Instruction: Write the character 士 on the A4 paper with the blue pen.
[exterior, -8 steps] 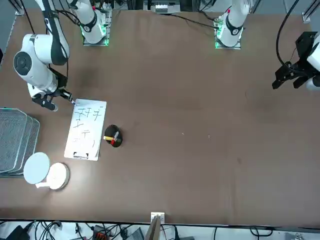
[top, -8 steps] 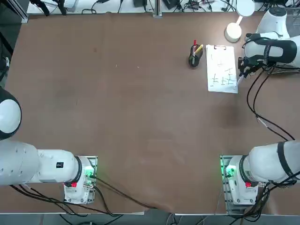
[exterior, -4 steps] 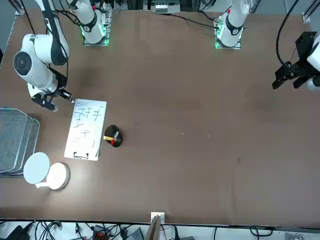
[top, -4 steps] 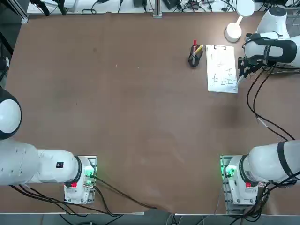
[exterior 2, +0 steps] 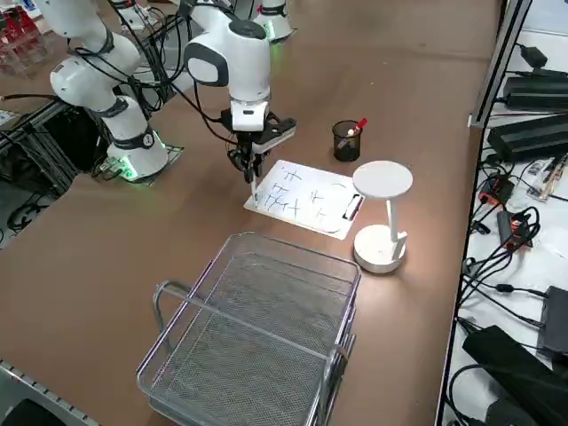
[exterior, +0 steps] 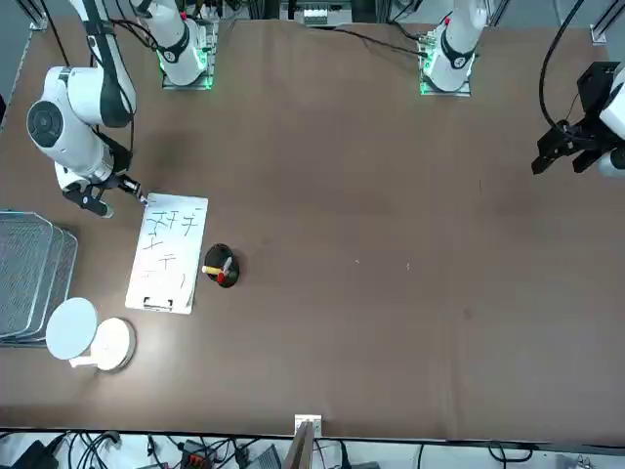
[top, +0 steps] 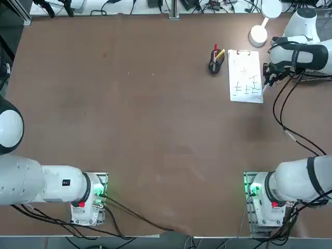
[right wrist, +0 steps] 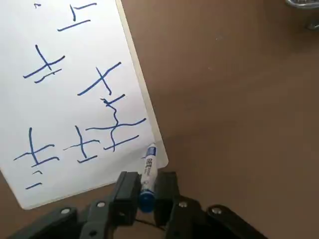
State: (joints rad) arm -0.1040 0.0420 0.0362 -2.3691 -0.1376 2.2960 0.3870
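Seeing the right gripper (right wrist: 149,185) closed on the pen (right wrist: 149,174), one finger on each side of its white barrel, blue end between the fingers. Pen nearly upright, writing end down at the paper (right wrist: 55,109), close to the right-hand corner of the short edge opposite the clip (top: 244,52). Whether the tip touches: cannot tell. A short blue stroke lies just beside it.

Paper lies flat on the table (top: 150,119), toward the far right corner, clip edge facing the table's far edge. Blue characters (right wrist: 114,124) fill much of the half away from the clip: crosses, several with a bar beneath, plus some short loose strokes.

Left of the paper, near its long edge but apart: a black cup (exterior 2: 346,142) with a red pen (exterior 2: 361,123) and a yellow pen (top: 220,54). Beyond the clip edge, nearer the table's far right corner: a white stand (exterior 2: 380,248) with a round top. Wire basket (exterior 2: 253,328) at the table's right edge, well apart from the cup.
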